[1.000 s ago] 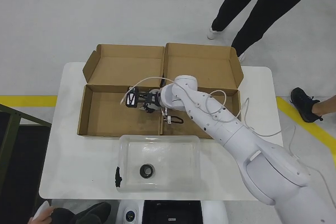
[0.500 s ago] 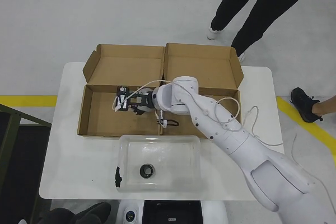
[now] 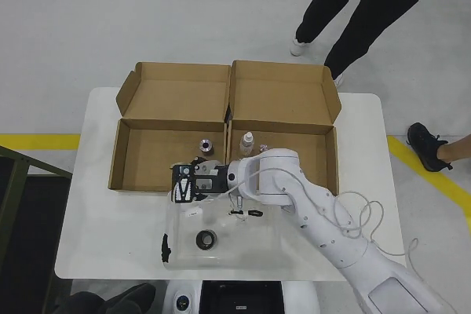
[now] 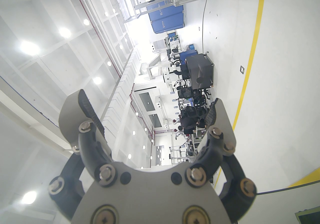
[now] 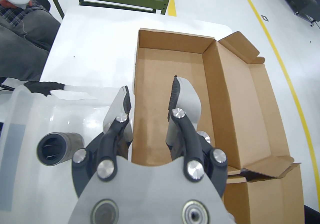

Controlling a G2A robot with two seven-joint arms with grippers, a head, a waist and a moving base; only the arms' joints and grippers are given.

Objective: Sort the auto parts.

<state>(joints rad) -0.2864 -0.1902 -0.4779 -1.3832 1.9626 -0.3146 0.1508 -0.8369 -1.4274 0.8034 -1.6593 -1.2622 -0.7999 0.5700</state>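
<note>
Metal cylinder (image 3: 207,239) sits alone on the floor of the clear bin (image 3: 255,243), on the side of the table (image 3: 86,228) nearest the robot. In the top view its round open end faces up, so I read it as standing on end. The right wrist view shows it more from the side, so I can't settle the axis for sure. Right end effector (image 5: 150,89) hangs above the line where the bin's far wall meets a cardboard box (image 5: 162,69), jaws well apart, nothing between them. The cylinder lies back toward the robot and lower down, off to one side of the jaws, not under them. The tips point out across the box, away from the cylinder. Right arm is the nearer one by far, my call. Left end effector (image 4: 150,109) is turned up at the hall ceiling, jaws wide, holding nothing. Three small parts are already boxed: a short metal piece (image 3: 205,144) in that same box and a small bottle-shaped piece (image 3: 246,143) and a small metal piece in the neighbouring box (image 3: 298,157). For the next pick I'd judge the right wrist has to come back over the bin and tip down, with the jaws straddling the cylinder from above. Risk is clipping the bin rim going in.
</note>
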